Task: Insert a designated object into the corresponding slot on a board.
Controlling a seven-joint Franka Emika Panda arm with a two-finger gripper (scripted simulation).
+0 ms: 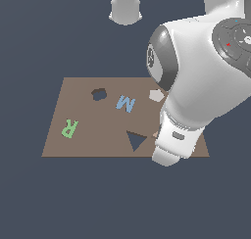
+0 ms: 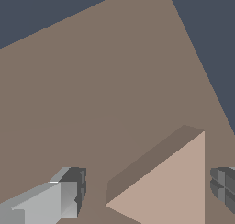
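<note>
Tan triangle [image 2: 170,186] between end effector [image 2: 149,193] fingers, edges cropped — arm hiding it outside

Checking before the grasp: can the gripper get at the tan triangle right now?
Probably yes. The gripper is open with a finger on each side of the tan triangle, which lies flat on the board with nothing between.

On the board [image 1: 88,140], the slot [image 1: 135,140] lies between letter R [image 1: 70,128] at the exterior view's left and the triangle piece [image 2: 170,186], itself lying between the fingers [image 2: 73,191]
</note>
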